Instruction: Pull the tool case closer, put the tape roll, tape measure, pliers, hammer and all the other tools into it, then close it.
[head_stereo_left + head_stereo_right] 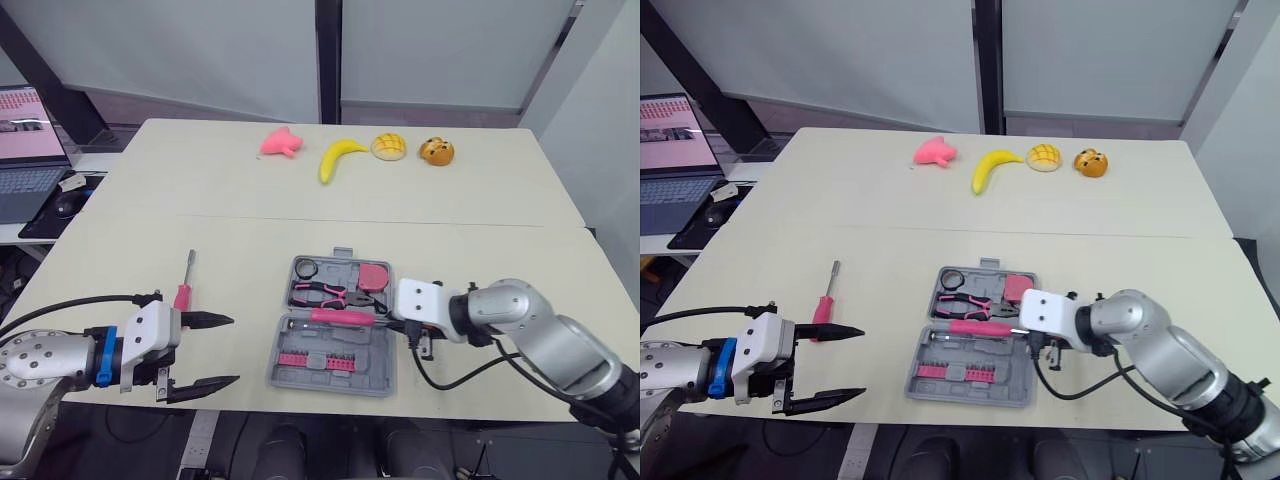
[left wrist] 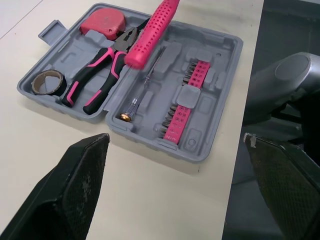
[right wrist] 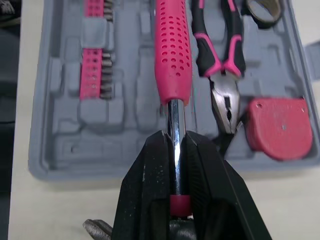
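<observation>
— Where do we have the left arm?
— Low at the near left edge, forearm level, pointing right; our left gripper (image 1: pixel 235 350) is spread wide and holds nothing; the screwdriver (image 1: pixel 183 290) lies on the table just beyond it.
— And the right?
— It reaches in from the right, elbow bent, wrist turned left beside the open tool case (image 1: pixel 375 378); our right gripper (image 3: pixel 175 142) is clenched on the steel shaft of the hammer (image 3: pixel 172 55), whose pink handle stretches left across the case's middle.
— What's in the case?
— The bits (image 1: pixel 313 361) sit in the near half; pliers (image 1: pixel 320 294), tape measure (image 1: pixel 373 274) and tape roll (image 1: pixel 306 268) in the far half; a banana (image 1: pixel 338 158) and a pink toy (image 1: pixel 280 143) lie well beyond.
</observation>
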